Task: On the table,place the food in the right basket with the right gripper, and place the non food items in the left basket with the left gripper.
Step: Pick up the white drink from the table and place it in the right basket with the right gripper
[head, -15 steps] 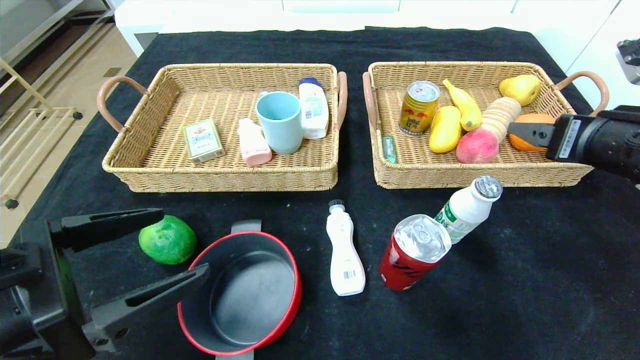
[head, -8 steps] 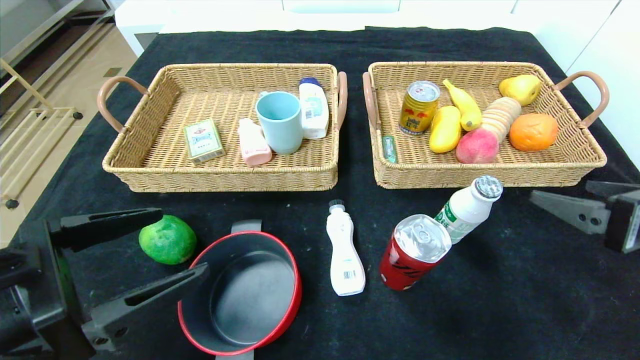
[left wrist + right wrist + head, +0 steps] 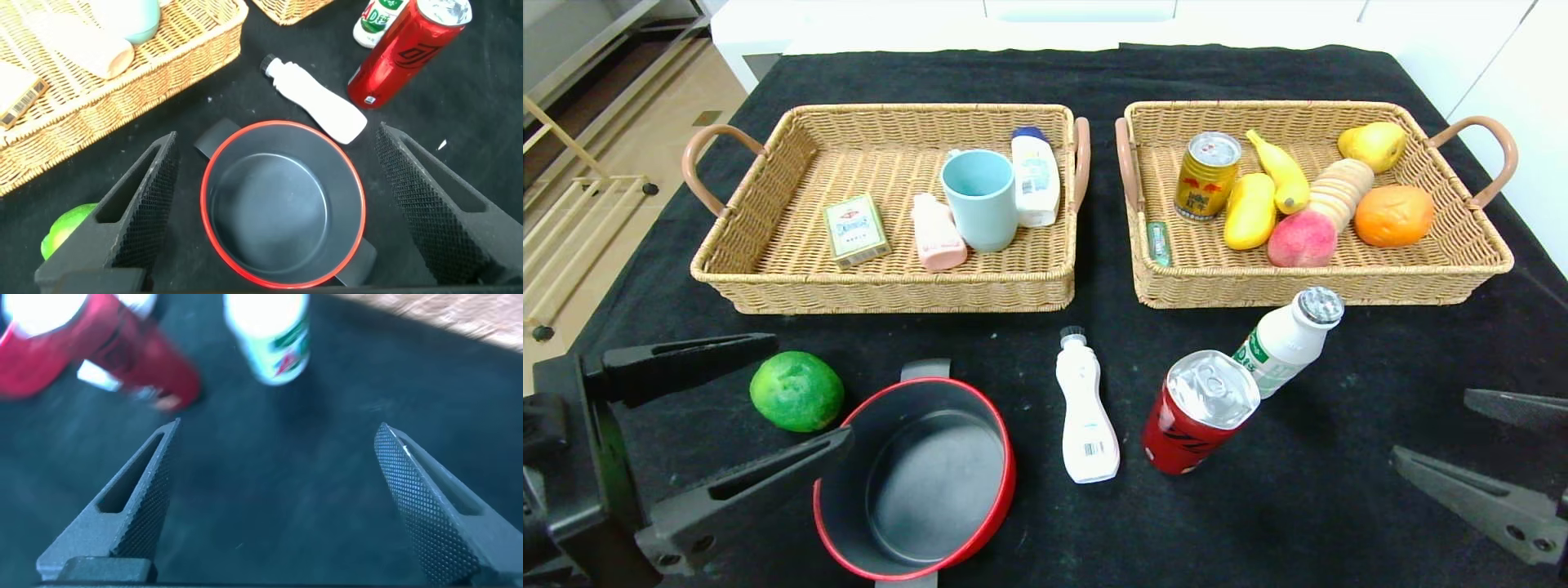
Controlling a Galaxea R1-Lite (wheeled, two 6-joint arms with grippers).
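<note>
On the black table stand a red pot [image 3: 915, 478], a green citrus fruit [image 3: 796, 390], a lying white bottle [image 3: 1085, 412], a red can [image 3: 1199, 411] and a white-green drink bottle [image 3: 1286, 337]. My left gripper [image 3: 813, 394] is open and empty at the front left; in the left wrist view [image 3: 276, 137] its fingers stand either side of the pot [image 3: 282, 212]. My right gripper [image 3: 1433, 425] is open and empty at the front right, low over the cloth, right of the can [image 3: 122, 351] and drink bottle [image 3: 270, 335].
The left basket [image 3: 768, 269] holds a green box, a pink bottle, a blue cup and a white bottle. The right basket [image 3: 1462, 282] holds a gold can, a banana, a mango, a peach, biscuits, a pear, an orange and a small green tube.
My right gripper has drawn back from over the right basket beside the orange to the table's front right. The left gripper has stayed about where it was.
</note>
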